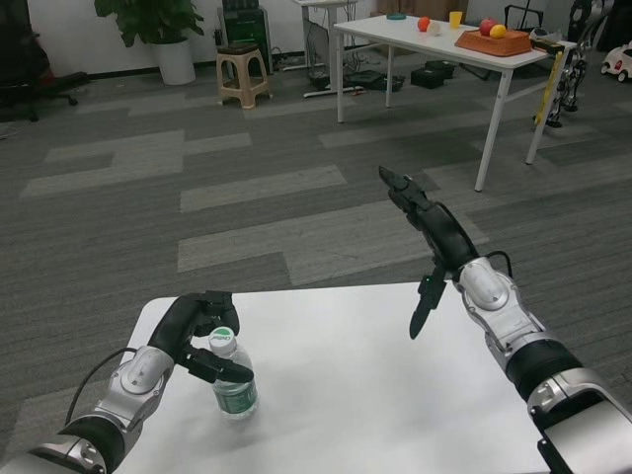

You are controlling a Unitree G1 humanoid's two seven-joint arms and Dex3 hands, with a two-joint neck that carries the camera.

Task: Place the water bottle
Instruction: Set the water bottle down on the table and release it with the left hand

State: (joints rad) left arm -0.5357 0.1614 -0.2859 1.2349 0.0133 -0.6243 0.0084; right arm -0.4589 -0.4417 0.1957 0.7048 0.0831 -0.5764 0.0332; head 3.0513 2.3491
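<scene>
A small clear water bottle (233, 383) with a white cap and green label stands upright on the white table (346, 385), near its left side. My left hand (200, 336) wraps around the bottle's upper part, with fingers on both sides of the neck. My right hand (427, 229) is raised above the table's far right edge, its fingers stretched out and apart, holding nothing.
Beyond the table lies grey carpet. A second white table (434, 39) at the back right carries an orange tray with fruit and a yellow cup. A wooden stool (243, 71) and a potted plant (158, 30) stand at the back left.
</scene>
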